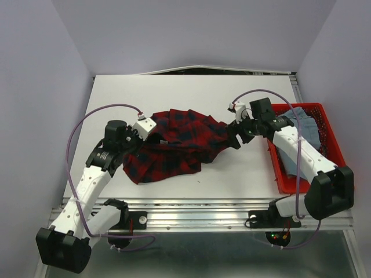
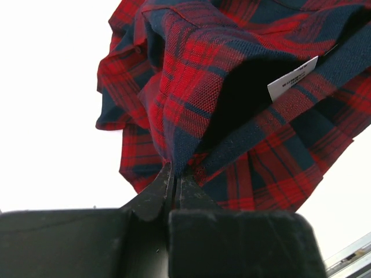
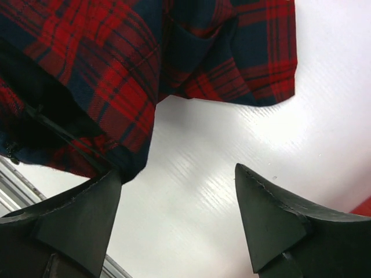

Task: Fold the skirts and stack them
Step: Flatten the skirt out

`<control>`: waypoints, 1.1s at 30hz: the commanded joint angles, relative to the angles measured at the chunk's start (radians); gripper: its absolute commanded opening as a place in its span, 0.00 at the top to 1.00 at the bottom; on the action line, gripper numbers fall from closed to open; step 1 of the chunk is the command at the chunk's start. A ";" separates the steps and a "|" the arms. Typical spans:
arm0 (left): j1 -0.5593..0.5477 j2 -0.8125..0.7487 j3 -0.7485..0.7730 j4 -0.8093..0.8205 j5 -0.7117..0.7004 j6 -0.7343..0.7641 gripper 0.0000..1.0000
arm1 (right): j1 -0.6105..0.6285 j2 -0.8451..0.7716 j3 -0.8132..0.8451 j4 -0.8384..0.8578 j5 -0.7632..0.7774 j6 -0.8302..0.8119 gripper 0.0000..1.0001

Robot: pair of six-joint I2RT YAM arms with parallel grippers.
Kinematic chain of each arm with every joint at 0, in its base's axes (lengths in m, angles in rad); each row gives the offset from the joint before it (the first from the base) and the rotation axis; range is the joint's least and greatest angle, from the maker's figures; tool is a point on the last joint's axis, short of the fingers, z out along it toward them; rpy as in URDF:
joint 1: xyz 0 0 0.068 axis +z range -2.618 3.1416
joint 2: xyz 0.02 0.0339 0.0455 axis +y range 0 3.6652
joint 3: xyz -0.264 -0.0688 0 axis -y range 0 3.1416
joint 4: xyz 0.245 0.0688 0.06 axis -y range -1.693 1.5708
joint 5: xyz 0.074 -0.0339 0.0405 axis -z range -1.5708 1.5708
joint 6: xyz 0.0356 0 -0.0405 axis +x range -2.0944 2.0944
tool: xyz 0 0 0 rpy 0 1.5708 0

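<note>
1. Table (image 1: 191,92): first skirt (image 1: 174,145) lies heaped mid-table, nearer the front than the back.
2. Left gripper (image 1: 153,135) sits at that skirt's left side, its fingertips pinched together on a fold of cloth (image 2: 174,174).
3. Right gripper (image 1: 235,139) sits at the skirt's right end; in the right wrist view (image 3: 177,171) the fingers stand apart over bare table, with the skirt's edge (image 3: 133,156) just beside one fingertip.
4. The skirt lies between the two grippers.
5. Basket (image 1: 301,105) stands at the table's right edge, right of the first skirt and apart from it.
6. Second skirt (image 1: 304,124) lies inside the basket, stretching from its back nearly to its front.
7. The right arm crosses over the basket from its back left to its front right.
</note>
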 commanded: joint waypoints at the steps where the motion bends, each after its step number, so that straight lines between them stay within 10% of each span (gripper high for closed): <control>1: 0.022 0.004 0.023 -0.015 -0.098 0.060 1.00 | 0.056 -0.006 0.062 -0.021 0.138 -0.078 0.17; 24: 0.016 0.042 0.037 -0.021 -0.071 0.010 1.00 | 0.458 -0.041 -0.103 0.339 0.348 -0.495 0.25; 27: 0.016 0.047 0.040 -0.021 -0.082 0.003 1.00 | 0.472 -0.043 -0.105 0.388 0.382 -0.503 0.33; 30: 0.018 0.062 0.049 -0.018 -0.097 -0.012 1.00 | 0.481 -0.032 -0.088 0.417 0.397 -0.496 0.60; 31: 0.018 0.065 0.052 -0.020 -0.105 -0.021 1.00 | 0.481 -0.031 -0.079 0.439 0.409 -0.483 0.90; 33: 0.018 0.073 0.064 -0.017 -0.153 -0.044 1.00 | 0.481 -0.021 -0.071 0.469 0.512 -0.422 0.99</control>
